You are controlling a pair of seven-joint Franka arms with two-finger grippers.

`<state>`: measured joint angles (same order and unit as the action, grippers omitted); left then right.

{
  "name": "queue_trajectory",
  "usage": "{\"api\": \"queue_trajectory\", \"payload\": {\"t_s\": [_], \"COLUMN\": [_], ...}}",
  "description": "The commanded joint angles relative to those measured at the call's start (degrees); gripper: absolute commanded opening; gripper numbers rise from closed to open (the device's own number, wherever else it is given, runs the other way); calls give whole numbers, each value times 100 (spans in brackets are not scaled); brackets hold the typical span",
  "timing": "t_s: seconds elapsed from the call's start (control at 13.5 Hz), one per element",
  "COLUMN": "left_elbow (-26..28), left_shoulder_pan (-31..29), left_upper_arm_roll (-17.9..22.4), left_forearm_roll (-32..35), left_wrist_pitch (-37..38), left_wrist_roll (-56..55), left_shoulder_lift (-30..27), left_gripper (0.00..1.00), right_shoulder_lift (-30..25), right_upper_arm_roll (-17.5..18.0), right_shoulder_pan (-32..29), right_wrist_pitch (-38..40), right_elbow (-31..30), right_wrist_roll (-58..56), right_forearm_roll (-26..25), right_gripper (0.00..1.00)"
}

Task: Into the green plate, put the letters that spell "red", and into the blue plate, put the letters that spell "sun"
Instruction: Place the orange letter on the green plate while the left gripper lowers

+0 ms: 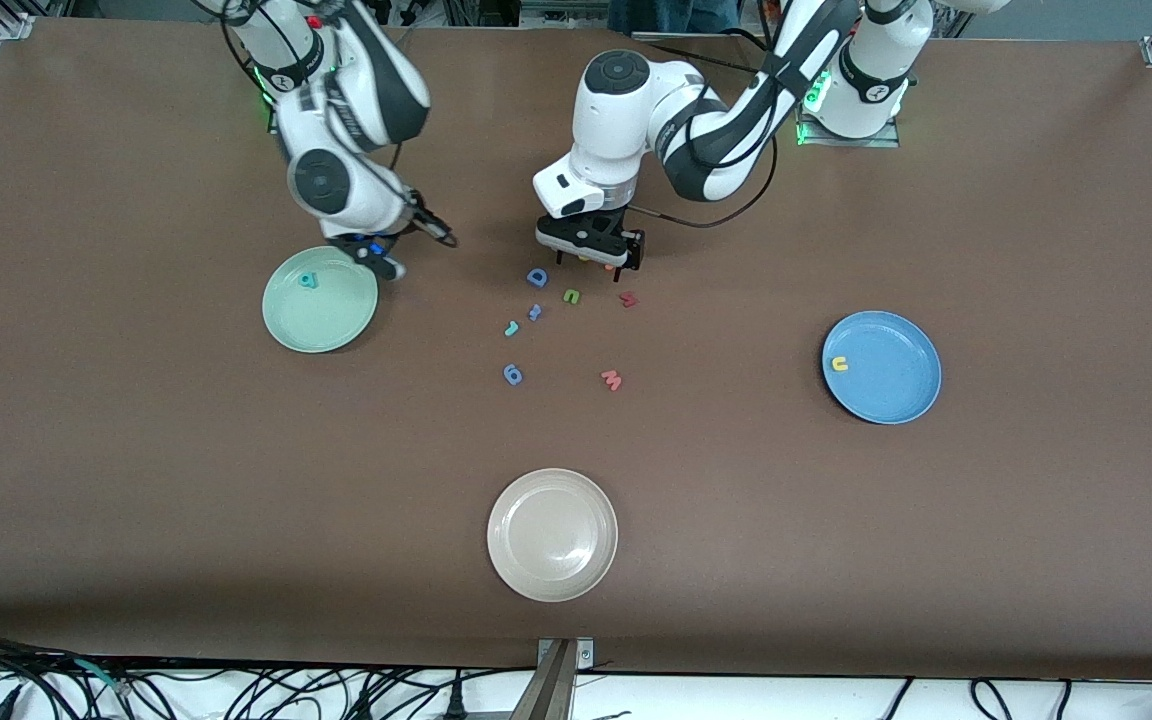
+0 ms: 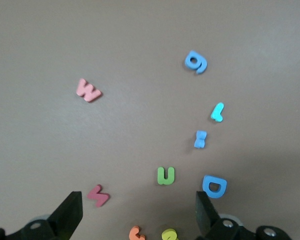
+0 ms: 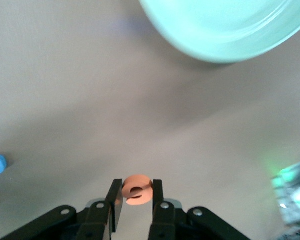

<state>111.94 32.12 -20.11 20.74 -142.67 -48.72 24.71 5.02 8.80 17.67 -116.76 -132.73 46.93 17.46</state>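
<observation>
Brown table (image 1: 136,480): right end effector (image 3: 136,192) pinches orange e (image 3: 137,189); left end effector (image 2: 137,212) wide open, empty.

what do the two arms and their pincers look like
Both arms are glossy white with dark grey joint sections, black cables looping alongside and green lights near their bases. The left pincer and right pincer are black, with flat, straight fingers.

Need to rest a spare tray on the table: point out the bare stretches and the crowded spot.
Bare: the brown table between the cream-white plate and the blue plate, and the stretch nearer the camera than the green plate. Crowded: the loose letters under the open left gripper, from the blue D to the pink w.
</observation>
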Motion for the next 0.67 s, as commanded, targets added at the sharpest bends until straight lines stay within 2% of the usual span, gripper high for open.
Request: {"api": "queue_trajectory", "payload": {"t_s": [0.0, 0.15, 0.3, 0.59], "left_elbow": [-839, -884, -945, -1393], "left_shoulder_pan": [145, 198, 250, 321], "left_upper_arm_roll": [33, 33, 33, 51], "left_forearm_roll": [229, 229, 229, 238], "left_wrist_pitch": [511, 591, 609, 662], "left_wrist_roll": [-112, -103, -85, -68], "left_shoulder_lift": [762, 903, 991, 1412], "left_gripper": [99, 99, 99, 99], "right_shoulder_lift": [-81, 33, 252, 797], "right_upper_arm_roll": [-790, -1308, -1722, -1794], "right_shoulder_pan": [8, -18, -27, -27], "right_wrist_pitch": [872, 927, 744, 6], "right_elbow": [510, 652, 661, 635], "right_wrist_roll": [-963, -1648, -2325, -2574], "right_forearm_roll": [-128, -680, -806, -806], "right_gripper": [4, 4, 4, 4]}}
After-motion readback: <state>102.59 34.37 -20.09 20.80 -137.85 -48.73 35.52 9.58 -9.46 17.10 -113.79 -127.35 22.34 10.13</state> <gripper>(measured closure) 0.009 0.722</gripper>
